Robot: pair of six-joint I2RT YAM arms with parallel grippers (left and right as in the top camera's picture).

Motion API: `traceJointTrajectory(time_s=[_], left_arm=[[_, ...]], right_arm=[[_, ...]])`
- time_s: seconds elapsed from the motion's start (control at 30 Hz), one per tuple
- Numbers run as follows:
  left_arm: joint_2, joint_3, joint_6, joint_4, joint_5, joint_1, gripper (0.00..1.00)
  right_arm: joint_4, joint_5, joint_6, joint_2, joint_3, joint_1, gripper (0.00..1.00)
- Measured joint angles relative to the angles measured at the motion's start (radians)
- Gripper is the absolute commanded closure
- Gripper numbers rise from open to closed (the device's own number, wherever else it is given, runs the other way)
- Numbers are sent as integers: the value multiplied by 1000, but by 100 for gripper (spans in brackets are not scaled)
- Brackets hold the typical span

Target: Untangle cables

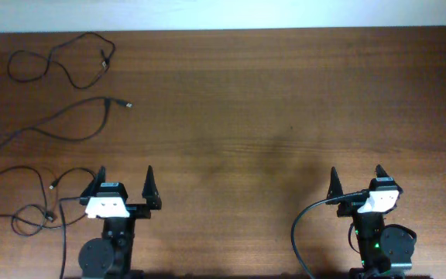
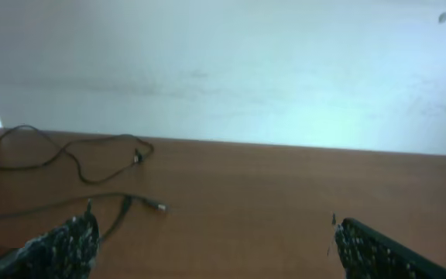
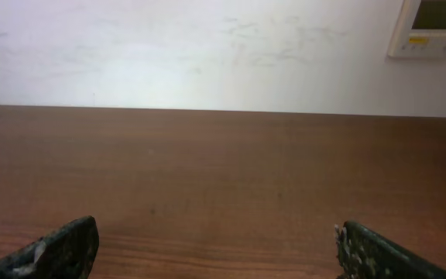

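Cables point(image 1: 128, 103) lie separated on the counter's point(image 1: 269, 93) left, so my left gripper point(image 1: 125, 174) and right gripper point(image 1: 356, 172) rest at the near edge, jaws wide apart, empty.

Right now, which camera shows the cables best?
Overhead: all three cables lie as separate strands on the table's left side. The left wrist view catches only two, partly cut off. The right wrist view shows none.
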Motion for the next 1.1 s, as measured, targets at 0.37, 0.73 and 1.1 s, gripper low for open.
traceJointTrajectory(time_s=[0.37, 0.73, 1.1], left_arm=[[-1, -150, 65, 255, 0, 14, 1], [-3, -151, 97, 64, 0, 56, 1], [-3, -151, 2, 63, 0, 57, 1]], right_arm=[[0, 0, 0, 0, 0, 0, 2], [0, 0, 0, 0, 0, 0, 1], [0, 0, 0, 0, 0, 0, 1]])
